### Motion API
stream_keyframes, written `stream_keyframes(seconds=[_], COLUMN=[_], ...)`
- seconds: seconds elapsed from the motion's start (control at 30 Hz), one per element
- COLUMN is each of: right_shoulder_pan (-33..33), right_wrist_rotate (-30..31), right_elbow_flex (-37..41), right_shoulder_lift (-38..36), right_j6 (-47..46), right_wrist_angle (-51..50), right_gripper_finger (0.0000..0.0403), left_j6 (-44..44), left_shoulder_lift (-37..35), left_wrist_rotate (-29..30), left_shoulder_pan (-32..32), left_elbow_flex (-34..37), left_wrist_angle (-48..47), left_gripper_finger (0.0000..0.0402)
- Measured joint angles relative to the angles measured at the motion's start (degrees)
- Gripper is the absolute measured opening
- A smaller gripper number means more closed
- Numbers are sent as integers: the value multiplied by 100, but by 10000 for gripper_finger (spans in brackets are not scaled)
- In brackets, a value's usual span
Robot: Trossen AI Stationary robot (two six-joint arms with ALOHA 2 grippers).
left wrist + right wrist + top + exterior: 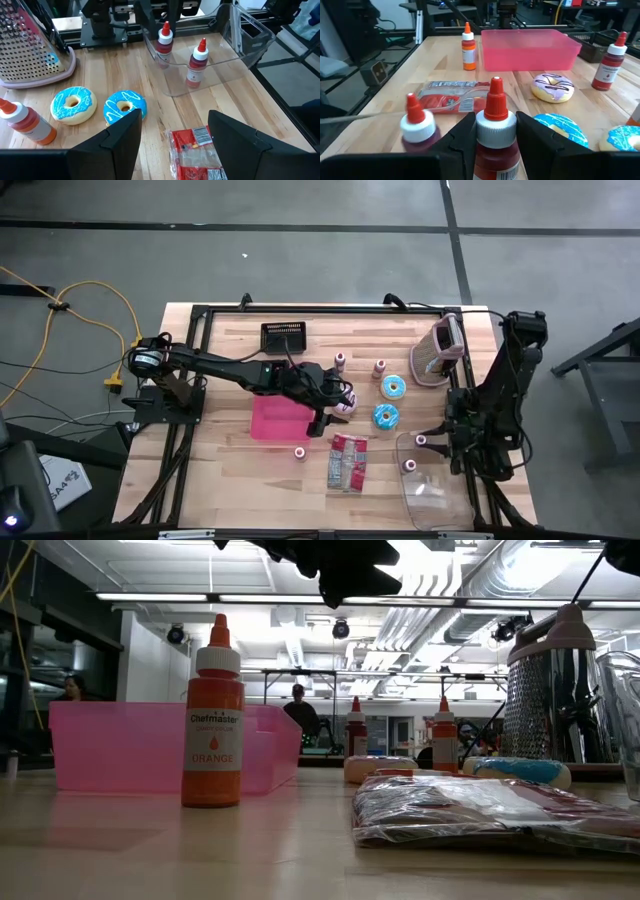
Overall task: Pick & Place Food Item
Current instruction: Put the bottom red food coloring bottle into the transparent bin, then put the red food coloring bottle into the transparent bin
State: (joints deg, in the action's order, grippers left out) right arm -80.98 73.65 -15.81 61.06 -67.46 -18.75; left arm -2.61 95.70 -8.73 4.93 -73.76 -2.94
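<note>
Two dark arms work over the pale wooden table (230, 470), where a pink plastic bin (278, 420) sits left of centre. Above the bin's right edge, the left gripper (172, 132) hangs with fingers spread and empty, two blue-iced doughnuts (125, 106) lying just beyond its fingertips. Near the clear plastic tub (430, 490), the right gripper (495, 132) apparently pinches a red-capped sauce bottle (495, 135) between its fingers.
</note>
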Motion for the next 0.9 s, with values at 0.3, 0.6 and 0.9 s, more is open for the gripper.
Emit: stream_keyframes(seconds=[0.3,0.6,0.9], right_shoulder_pan=[163,163,163], right_wrist_rotate=[-40,-184,-204], right_elbow_flex=[-2,7,9], right_shoulder_lift=[0,2,2], right_j6=[3,749,776], right_wrist_angle=[104,738,748], right_gripper_finger=[134,139,139], left_j6=[1,0,2], left_shoulder_lift=[0,0,0], left_wrist_rotate=[-1,-2,-2], left_shoulder_pan=[0,0,0], left_elbow_flex=[0,0,0], left_wrist_angle=[0,0,0], left_gripper_finger=[221,221,221])
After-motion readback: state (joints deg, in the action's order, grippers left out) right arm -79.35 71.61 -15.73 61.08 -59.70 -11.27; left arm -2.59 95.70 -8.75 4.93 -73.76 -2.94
